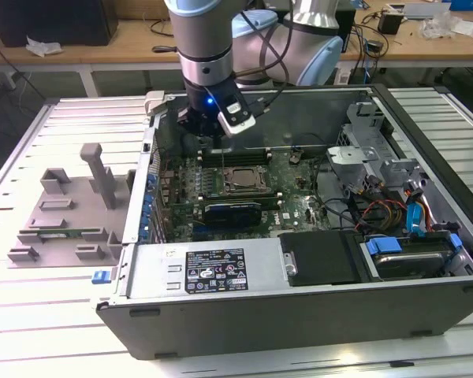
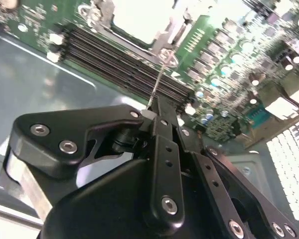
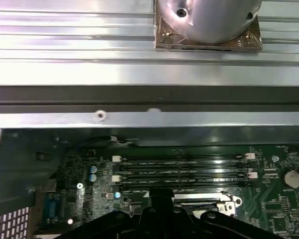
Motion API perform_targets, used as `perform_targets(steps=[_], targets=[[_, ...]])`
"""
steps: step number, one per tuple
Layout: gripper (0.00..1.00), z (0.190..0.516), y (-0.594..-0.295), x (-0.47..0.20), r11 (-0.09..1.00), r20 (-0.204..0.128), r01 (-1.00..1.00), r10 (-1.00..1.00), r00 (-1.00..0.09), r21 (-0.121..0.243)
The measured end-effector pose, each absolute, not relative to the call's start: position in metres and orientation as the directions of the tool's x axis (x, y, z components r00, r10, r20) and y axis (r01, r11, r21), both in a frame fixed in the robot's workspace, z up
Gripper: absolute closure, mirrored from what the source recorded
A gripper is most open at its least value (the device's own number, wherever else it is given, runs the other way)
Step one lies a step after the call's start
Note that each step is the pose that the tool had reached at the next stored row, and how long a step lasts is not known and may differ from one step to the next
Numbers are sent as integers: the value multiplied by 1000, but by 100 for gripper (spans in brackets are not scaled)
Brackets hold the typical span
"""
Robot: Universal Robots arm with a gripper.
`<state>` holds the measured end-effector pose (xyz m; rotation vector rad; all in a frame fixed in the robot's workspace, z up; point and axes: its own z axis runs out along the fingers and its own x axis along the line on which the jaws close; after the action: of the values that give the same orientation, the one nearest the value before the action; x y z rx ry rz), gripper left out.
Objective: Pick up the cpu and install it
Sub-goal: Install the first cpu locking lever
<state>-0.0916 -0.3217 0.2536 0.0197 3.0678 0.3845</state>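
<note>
Cpu (image 1: 242,180) sits down in the socket frame (image 2: 98,11) on the motherboard (image 3: 284,209), shiny top up. Gripper (image 2: 153,110) hangs just beside that socket, over the memory slots (image 2: 114,57) next to it. Its fingers (image 2: 165,149) look pinched together. A thin metal lever (image 2: 161,77) runs from the socket right to their tips, but can't tell if it's actually clamped.

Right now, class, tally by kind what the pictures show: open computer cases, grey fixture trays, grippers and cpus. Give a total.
open computer case: 1
grey fixture tray: 1
gripper: 1
cpu: 1
Total: 4
</note>
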Motion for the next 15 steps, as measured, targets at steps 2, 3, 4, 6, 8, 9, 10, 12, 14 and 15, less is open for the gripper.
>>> perform_targets(steps=[2, 3, 4, 6, 8, 9, 10, 12, 14, 15], targets=[[89, 254, -322, -82, 969, -48, 8, 20, -999, 247], [89, 253, -322, -76, 969, -48, 8, 20, -999, 247], [89, 253, -322, -75, 969, -48, 8, 21, -999, 247], [89, 253, -322, -75, 969, -48, 8, 21, -999, 247], [89, 253, -322, -75, 969, -48, 8, 21, -999, 247], [89, 253, -322, -75, 969, -48, 8, 21, -999, 247], [89, 253, -322, -75, 969, -48, 8, 21, -999, 246], [89, 251, -322, -75, 972, -48, 8, 20, -999, 236], [89, 248, -322, -75, 975, -48, 8, 20, -999, 223], [89, 247, -322, -75, 976, -48, 8, 19, -999, 217]])
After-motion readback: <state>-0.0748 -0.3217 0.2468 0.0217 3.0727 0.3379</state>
